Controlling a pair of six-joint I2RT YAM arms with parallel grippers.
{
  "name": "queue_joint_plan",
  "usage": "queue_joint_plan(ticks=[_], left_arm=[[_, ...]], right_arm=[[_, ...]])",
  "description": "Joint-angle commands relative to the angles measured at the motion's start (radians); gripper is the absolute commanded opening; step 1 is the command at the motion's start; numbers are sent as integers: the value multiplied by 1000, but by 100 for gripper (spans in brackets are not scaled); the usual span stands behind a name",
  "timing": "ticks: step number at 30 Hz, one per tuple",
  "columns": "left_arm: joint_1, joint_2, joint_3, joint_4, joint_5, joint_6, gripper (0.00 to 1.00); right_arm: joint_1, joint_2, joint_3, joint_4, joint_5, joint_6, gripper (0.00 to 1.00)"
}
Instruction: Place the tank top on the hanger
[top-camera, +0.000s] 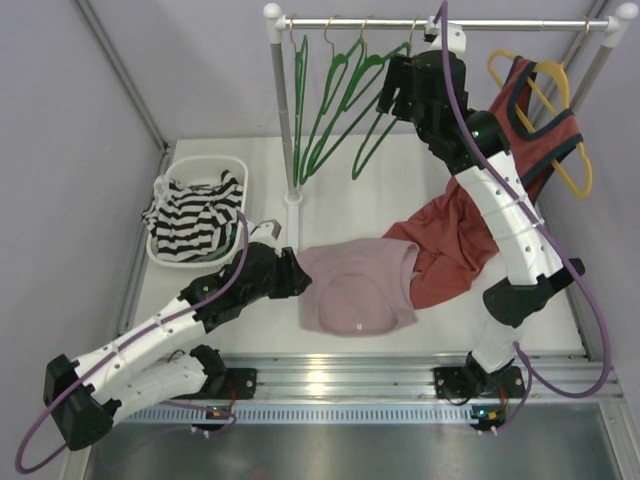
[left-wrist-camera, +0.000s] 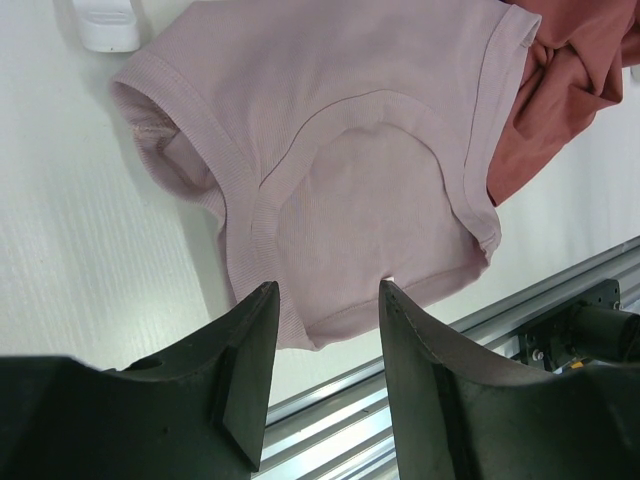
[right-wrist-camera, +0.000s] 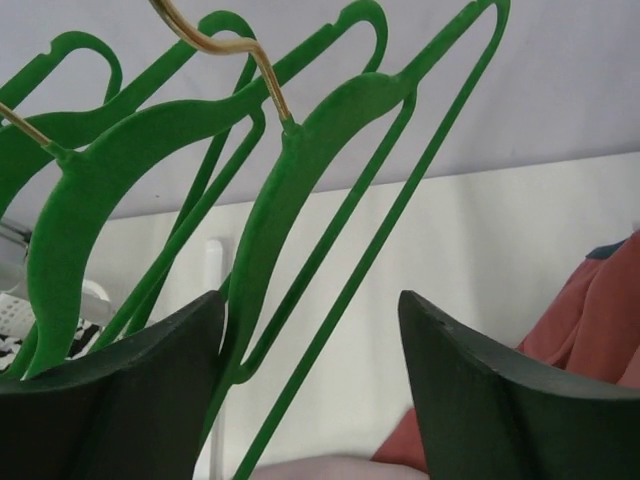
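The pink tank top (top-camera: 358, 288) lies flat on the table, its ribbed neckline (left-wrist-camera: 340, 170) facing me in the left wrist view. My left gripper (top-camera: 300, 275) hovers at its left edge, open, with nothing between the fingers (left-wrist-camera: 325, 290). Several green hangers (top-camera: 340, 90) hang from the rail. My right gripper (top-camera: 385, 100) is raised to them and open. The nearest hanger (right-wrist-camera: 300, 170) passes between its jaws, its lower corner close to the left finger (right-wrist-camera: 150, 380); the jaws are not closed on it.
A white basket (top-camera: 205, 162) at the left holds a striped garment (top-camera: 195, 215). The rack post (top-camera: 283, 110) stands behind the tank top. A rust-red top (top-camera: 540, 130) hangs on a yellow hanger (top-camera: 560, 100) at the right, and red fabric (top-camera: 450, 250) overlaps the tank top's right side.
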Motion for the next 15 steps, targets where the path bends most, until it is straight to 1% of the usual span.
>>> queue_joint_plan(ticks=[1, 3, 4, 8, 10, 15], left_arm=[[-2, -19, 35, 10, -9, 16, 49], [-3, -18, 35, 9, -7, 16, 49], [-2, -18, 35, 9, -7, 16, 49], [-2, -13, 29, 15, -4, 14, 49], [-2, -9, 29, 17, -2, 13, 49], [-2, -5, 31, 23, -2, 17, 49]], right_arm=[[-9, -7, 36, -25, 42, -45, 68], [-9, -13, 32, -33, 48, -52, 63], [-8, -17, 30, -34, 48, -57, 59], [-9, -32, 16, -40, 57, -75, 49], [-8, -35, 16, -45, 58, -91, 46], [-9, -24, 26, -60, 62, -118, 44]])
